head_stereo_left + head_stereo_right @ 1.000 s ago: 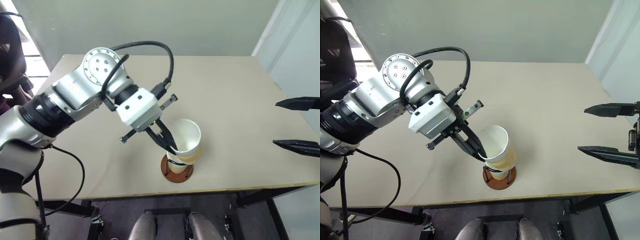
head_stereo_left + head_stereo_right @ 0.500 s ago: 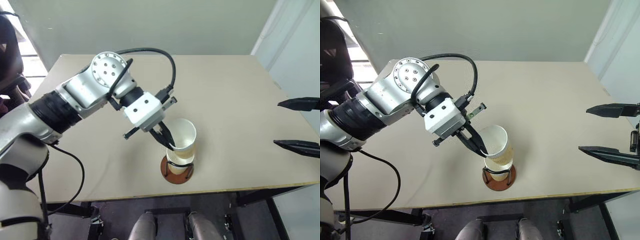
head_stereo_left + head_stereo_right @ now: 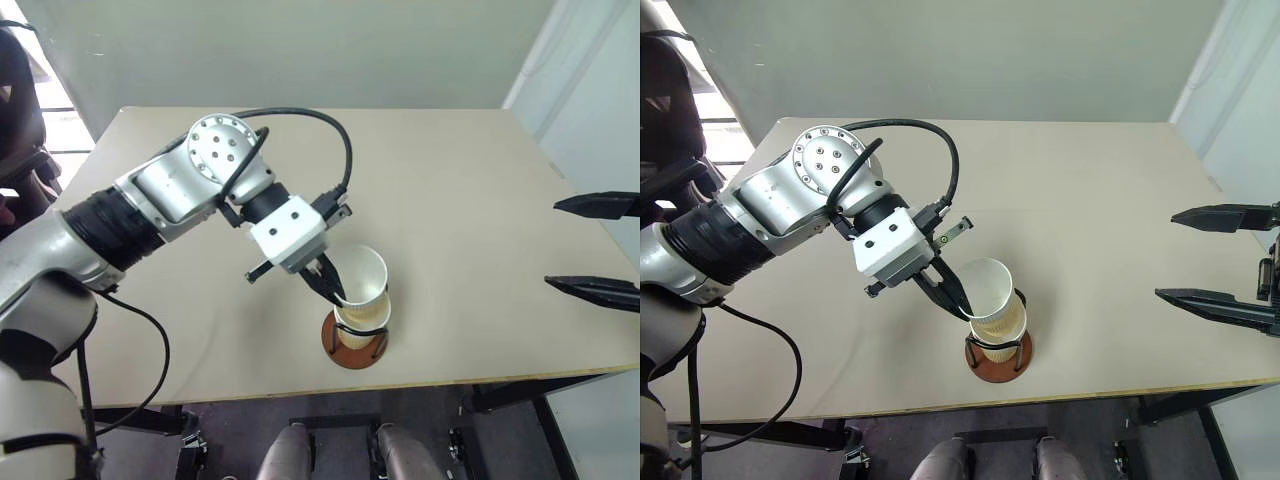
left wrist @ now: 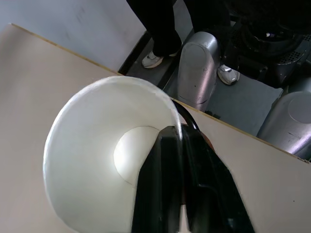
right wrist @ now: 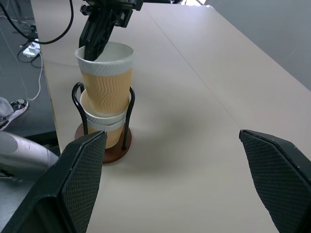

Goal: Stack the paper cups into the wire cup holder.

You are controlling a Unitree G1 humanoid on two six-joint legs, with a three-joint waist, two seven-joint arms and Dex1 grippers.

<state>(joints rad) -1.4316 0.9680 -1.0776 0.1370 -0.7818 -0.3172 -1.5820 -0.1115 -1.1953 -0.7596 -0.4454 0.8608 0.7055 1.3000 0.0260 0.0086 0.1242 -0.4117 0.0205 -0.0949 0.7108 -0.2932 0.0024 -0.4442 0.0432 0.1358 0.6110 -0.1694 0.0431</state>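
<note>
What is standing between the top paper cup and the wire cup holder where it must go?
Nothing visible. The top paper cup already sits nested in the lower cup inside the wire cup holder, with the left gripper pinching its rim.

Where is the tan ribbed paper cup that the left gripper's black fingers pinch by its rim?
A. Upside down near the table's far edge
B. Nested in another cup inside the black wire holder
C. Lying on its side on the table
B: the top cup sits upright in a lower cup between the wire holder's loops, with the left gripper at its rim.
</note>
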